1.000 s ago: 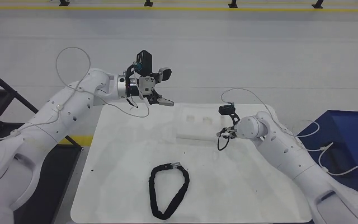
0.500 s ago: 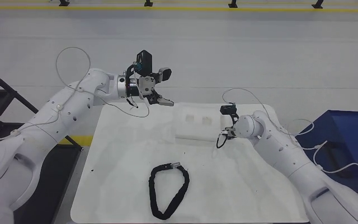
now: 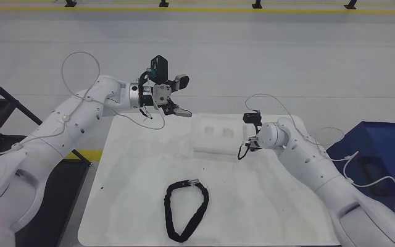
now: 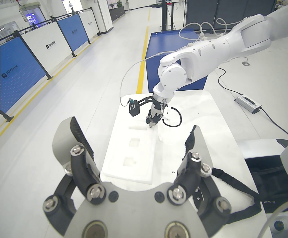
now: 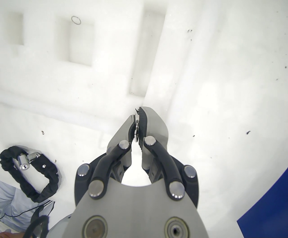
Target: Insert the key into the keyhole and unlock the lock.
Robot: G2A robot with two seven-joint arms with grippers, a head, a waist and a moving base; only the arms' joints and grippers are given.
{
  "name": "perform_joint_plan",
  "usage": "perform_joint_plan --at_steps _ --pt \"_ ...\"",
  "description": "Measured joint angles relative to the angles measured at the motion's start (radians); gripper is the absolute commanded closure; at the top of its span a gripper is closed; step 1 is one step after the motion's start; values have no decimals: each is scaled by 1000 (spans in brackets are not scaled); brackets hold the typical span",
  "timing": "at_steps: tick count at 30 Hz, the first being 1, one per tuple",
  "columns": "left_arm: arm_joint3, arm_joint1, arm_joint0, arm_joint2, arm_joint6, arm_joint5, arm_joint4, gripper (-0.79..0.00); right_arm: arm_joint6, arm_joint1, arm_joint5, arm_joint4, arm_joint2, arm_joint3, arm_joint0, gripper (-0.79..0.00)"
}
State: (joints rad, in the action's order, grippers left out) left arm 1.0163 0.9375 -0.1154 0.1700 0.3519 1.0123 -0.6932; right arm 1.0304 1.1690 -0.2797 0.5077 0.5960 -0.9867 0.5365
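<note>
Right gripper point(image 5: 137, 117): pinched nearly shut on the key, at the right end of the foam block, right of centre in the top view.
Key point(image 5: 136, 131): a thin metal piece seen edge-on, clamped between the two ribbed pads; held above the foam, well apart from the lock.
Left gripper point(image 3: 183, 96): claw spread wide and holding nothing; it hangs over the table's far left edge, upper left of centre in the top view, pointing towards the foam block.
Chain lock point(image 3: 167, 213): a loop in a black fabric sleeve, lying flat on the table at lower centre of the top view, near the front edge.
Lock cylinder point(image 5: 23, 162): shiny metal, at the far end of the loop, where the chain's two ends meet; its round end face shows to the right wrist camera.
Foam block point(image 3: 216, 147): white, with square recesses cut into it and a long slot at its right end; it sits at the back of the table, between the two grippers.
Ring point(image 5: 76, 19): a small wire ring lying at the rim of one square recess.
Table point(image 3: 136, 185): white, with rounded corners.
Blue cabinet point(image 3: 370, 145): on the floor at the right edge of the top view.
</note>
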Motion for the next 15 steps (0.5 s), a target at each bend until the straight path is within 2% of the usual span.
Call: perform_joint_plan --at_steps 11,15 --pt "0 0 0 0 0 0 0 -785 110 -66 -48 90 120 -209 58 0" --pt "0 0 0 0 0 0 0 -785 125 -86 -21 68 179 -278 94 0"
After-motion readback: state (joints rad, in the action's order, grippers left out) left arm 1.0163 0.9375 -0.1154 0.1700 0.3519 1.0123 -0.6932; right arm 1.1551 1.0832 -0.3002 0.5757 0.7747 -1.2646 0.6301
